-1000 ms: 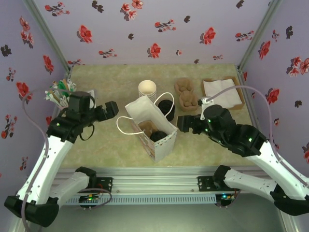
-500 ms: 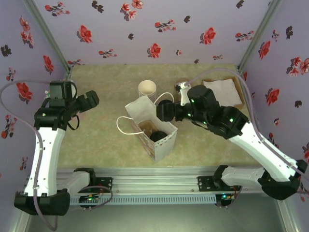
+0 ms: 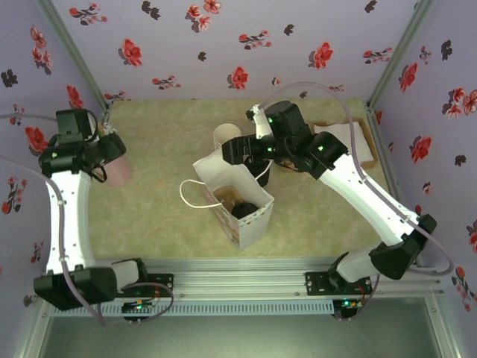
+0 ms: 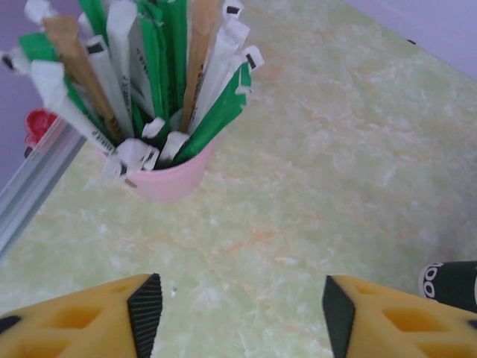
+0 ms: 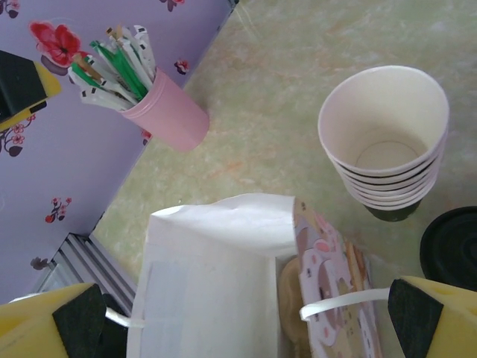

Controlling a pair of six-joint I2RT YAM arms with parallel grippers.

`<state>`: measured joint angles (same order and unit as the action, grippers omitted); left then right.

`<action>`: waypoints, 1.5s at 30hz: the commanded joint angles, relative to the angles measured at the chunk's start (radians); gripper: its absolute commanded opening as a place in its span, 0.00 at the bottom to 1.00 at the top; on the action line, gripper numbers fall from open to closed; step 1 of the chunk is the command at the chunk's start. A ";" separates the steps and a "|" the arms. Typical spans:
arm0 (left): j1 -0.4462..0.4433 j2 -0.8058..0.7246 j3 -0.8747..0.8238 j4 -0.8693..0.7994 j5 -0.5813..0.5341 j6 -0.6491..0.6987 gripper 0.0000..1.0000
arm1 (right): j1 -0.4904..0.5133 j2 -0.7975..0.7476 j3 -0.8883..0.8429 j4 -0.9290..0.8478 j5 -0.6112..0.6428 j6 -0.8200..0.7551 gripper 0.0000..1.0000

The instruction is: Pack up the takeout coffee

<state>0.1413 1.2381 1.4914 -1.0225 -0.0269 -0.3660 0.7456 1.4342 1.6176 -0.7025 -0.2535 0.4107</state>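
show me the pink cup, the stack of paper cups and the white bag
pink cup (image 4: pixel 170 177), left wrist view, on its front wall
stack of paper cups (image 5: pixel 381 153), right wrist view, inside the top cup
white bag (image 5: pixel 212 287), right wrist view, on its plain white side

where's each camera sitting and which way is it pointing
Top external: above, behind the bases, looking down on table and paper bag; both arms show.
Left wrist: rides the left arm, facing the pink cup; yellow fingers at bottom.
Right wrist: rides the right arm, facing down over paper bag and cup stack; yellow fingers at bottom corners.
Shared: both wrist views show the pink cup.
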 commanded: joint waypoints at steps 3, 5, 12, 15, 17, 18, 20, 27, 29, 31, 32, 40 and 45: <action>0.006 0.137 0.114 -0.011 -0.053 0.043 0.51 | -0.056 -0.018 -0.017 0.043 -0.086 -0.005 0.99; 0.006 0.189 0.157 -0.023 -0.071 0.050 0.47 | -0.067 -0.025 -0.021 0.040 -0.091 -0.006 0.99; 0.005 0.319 0.228 -0.030 -0.097 0.055 0.39 | -0.093 -0.056 -0.058 0.042 -0.096 0.000 0.99; 0.004 0.351 0.230 -0.022 -0.093 0.050 0.39 | -0.099 -0.060 -0.067 0.043 -0.097 0.003 0.99; 0.004 0.367 0.227 -0.022 -0.094 0.051 0.39 | -0.100 -0.062 -0.071 0.043 -0.097 0.005 0.99; 0.003 0.372 0.226 -0.021 -0.094 0.052 0.39 | -0.101 -0.061 -0.073 0.044 -0.096 0.005 0.99; 0.004 0.379 0.219 -0.017 -0.098 0.055 0.39 | -0.101 -0.064 -0.074 0.043 -0.098 0.006 0.99; 0.004 0.409 0.223 -0.011 -0.122 0.064 0.31 | -0.103 -0.067 -0.083 0.043 -0.102 0.008 0.99; 0.004 0.409 0.223 -0.013 -0.126 0.065 0.29 | -0.103 -0.073 -0.091 0.045 -0.101 0.007 0.99; 0.004 0.410 0.221 -0.011 -0.134 0.067 0.29 | -0.104 -0.077 -0.096 0.044 -0.102 0.008 0.99; 0.005 0.414 0.222 -0.012 -0.134 0.067 0.29 | -0.105 -0.080 -0.100 0.046 -0.104 0.008 0.99; 0.006 0.432 0.231 -0.016 -0.156 0.076 0.24 | -0.109 -0.099 -0.114 0.047 -0.107 0.005 0.99; 0.006 0.423 0.234 -0.026 -0.159 0.079 0.17 | -0.114 -0.110 -0.120 0.046 -0.106 0.005 0.99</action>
<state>0.1413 1.6569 1.6936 -1.0267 -0.1585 -0.3035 0.6418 1.3525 1.5070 -0.6693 -0.3454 0.4114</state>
